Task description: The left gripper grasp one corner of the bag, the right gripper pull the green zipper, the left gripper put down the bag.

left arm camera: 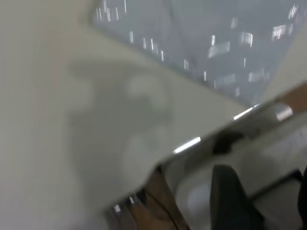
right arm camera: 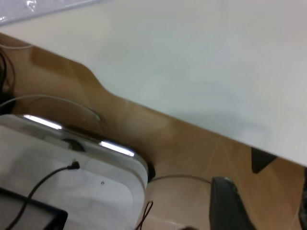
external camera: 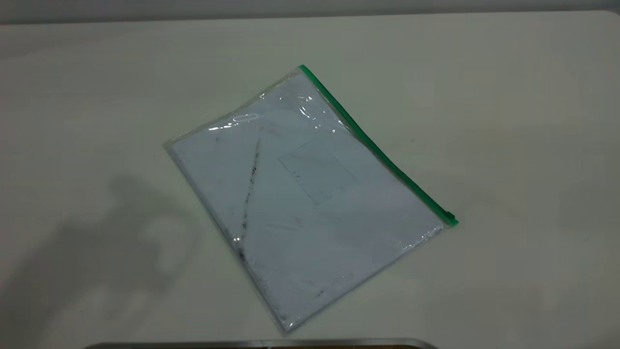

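The bag lies flat on the white table, turned diagonally, with white sheets and a dark smudge line inside. The green zipper runs along its far-right long edge, and the darker slider tab sits at the near-right end. A crinkled clear corner of the bag lies just beside that tab. Neither arm shows in the exterior view. In the left wrist view the left gripper hangs open off the table's near edge, with the bag farther away. The right gripper is open beyond the table edge; a bag edge shows.
An arm's shadow falls on the table at the near left. A metal rim runs along the front edge. Below the table, the right wrist view shows a white device with cables on a wooden floor.
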Motion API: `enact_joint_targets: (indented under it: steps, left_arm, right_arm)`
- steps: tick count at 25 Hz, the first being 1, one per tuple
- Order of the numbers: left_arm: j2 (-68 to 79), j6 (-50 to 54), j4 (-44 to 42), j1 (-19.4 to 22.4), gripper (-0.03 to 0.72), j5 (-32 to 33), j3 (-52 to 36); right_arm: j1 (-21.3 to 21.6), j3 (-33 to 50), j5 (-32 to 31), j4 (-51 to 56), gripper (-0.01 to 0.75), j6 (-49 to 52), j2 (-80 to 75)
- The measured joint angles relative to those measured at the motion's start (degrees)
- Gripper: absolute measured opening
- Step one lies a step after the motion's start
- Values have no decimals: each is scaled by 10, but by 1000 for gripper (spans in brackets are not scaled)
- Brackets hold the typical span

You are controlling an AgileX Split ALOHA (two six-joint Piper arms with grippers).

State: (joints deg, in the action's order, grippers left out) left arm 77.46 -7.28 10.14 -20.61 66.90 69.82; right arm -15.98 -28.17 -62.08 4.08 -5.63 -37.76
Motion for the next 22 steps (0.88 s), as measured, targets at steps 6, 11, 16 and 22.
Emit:
enact_joint_targets:
  steps: [6, 11, 16, 22]
  left_arm:
    - [-96, 45, -26, 0, 411, 0, -147]
    - [-195, 90, -78, 0, 409, 0, -233]
    - [-327, 150, -113, 0, 409, 0, -302]
    - [-518, 204, -154, 0, 409, 0, -385]
  right_arm:
    - [0, 7, -3, 2, 402, 0, 1]
    - [0, 7, -3, 2, 402, 0, 1]
    - [0, 7, -3, 3, 402, 0, 1]
    - [0, 7, -3, 3, 402, 0, 1]
